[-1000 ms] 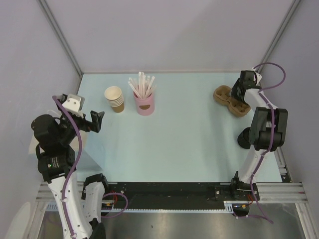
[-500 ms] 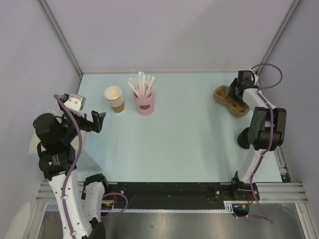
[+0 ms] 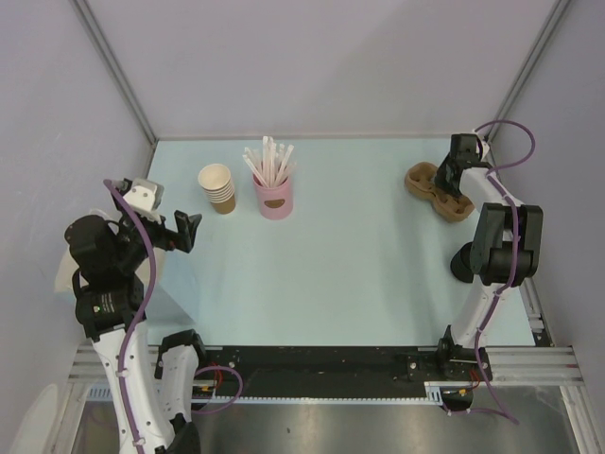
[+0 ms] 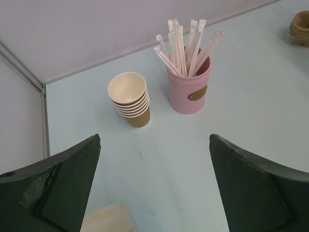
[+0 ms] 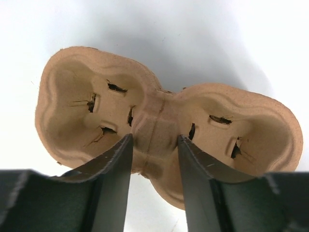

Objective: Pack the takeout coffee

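A round black shape (image 3: 462, 263) that may be the takeout coffee's lid sits beside the right arm, partly hidden by it; I cannot tell for sure. My right gripper (image 3: 452, 178) is at the back right on a brown moulded two-cup carrier (image 3: 430, 185). In the right wrist view the right gripper (image 5: 154, 139) has its jaws closed against both sides of the carrier's (image 5: 87, 106) middle ridge. My left gripper (image 3: 185, 230) is open and empty, raised at the left. In the left wrist view the left gripper (image 4: 154, 140) has the stack of tan cups and the pink cup of straws ahead of it.
A stack of tan lidless cups (image 3: 217, 187) and a pink cup of white straws (image 3: 273, 194) stand at the back left; both show in the left wrist view, the stack (image 4: 130, 99) and the pink cup (image 4: 188, 87). A pale paper bag corner (image 4: 104, 220) lies under the left gripper.
The right gripper has shifted slightly over the carrier. The left arm has barely moved.
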Action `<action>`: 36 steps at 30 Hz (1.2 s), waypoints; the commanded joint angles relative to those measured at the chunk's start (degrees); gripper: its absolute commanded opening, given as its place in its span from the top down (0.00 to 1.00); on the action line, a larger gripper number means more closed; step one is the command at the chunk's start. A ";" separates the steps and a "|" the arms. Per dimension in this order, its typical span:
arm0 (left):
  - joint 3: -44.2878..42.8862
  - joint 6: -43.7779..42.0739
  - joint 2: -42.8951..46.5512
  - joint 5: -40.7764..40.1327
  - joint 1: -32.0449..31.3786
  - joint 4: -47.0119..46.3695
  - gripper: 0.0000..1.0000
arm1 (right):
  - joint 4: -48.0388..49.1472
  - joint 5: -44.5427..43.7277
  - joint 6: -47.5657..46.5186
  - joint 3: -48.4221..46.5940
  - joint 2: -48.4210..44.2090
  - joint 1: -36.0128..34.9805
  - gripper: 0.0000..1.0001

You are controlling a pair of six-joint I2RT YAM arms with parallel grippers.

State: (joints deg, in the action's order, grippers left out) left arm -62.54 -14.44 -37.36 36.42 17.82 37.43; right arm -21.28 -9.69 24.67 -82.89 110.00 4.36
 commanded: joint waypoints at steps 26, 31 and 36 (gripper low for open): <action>1.28 0.73 0.98 1.63 0.72 -2.36 0.01 | -4.73 -5.07 -4.36 -10.97 6.01 -2.69 0.33; 1.28 0.81 0.72 1.72 0.72 -2.36 0.01 | -5.44 -6.04 -4.19 -11.33 6.72 -2.69 0.35; 1.55 0.81 0.80 1.90 0.81 -2.54 0.00 | -5.35 -5.95 -4.27 -11.06 6.37 -2.69 0.39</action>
State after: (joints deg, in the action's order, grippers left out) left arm -61.58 -14.41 -37.06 36.71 17.98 36.97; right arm -26.35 -14.28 20.69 -91.66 116.71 1.98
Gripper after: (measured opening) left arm 0.994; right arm 0.628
